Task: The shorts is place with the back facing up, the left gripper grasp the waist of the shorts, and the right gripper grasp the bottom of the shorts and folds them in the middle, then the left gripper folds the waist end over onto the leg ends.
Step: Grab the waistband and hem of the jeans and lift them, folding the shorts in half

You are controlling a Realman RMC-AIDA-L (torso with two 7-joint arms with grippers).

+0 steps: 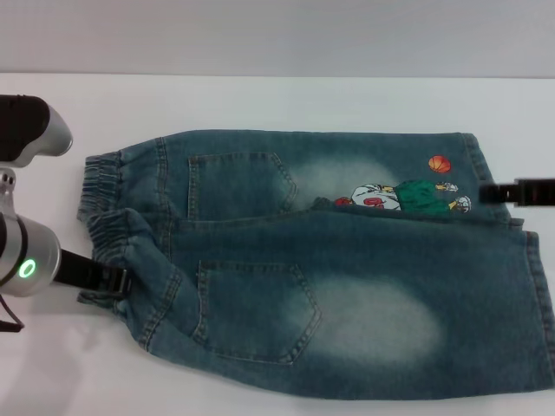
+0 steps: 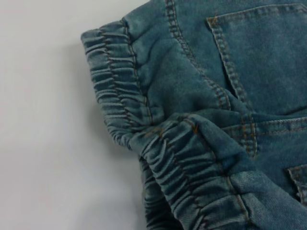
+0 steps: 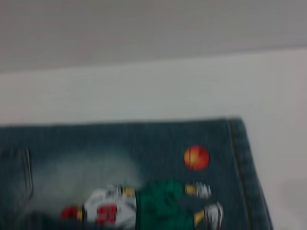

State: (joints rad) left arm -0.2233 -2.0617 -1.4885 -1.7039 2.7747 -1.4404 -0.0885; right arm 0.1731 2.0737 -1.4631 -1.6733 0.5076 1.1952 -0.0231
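Faded blue denim shorts (image 1: 329, 260) lie back-up across the white tabletop (image 1: 260, 104), ruffled elastic waist (image 1: 104, 208) toward its left edge. The green-lit silver left gripper (image 1: 121, 282) reaches steeply down, closing on the waist's near part. The black right gripper (image 1: 490, 193) sits at the far leg hem (image 1: 477, 160); its grip I can't tell. Bare table runs along the far edge.

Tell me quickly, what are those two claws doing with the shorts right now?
Left gripper at the waist, grip unclear. Right gripper at the far leg's hem, fingers unclear. Shorts flat on the table, back up, legs overlapping. Nothing in the way.
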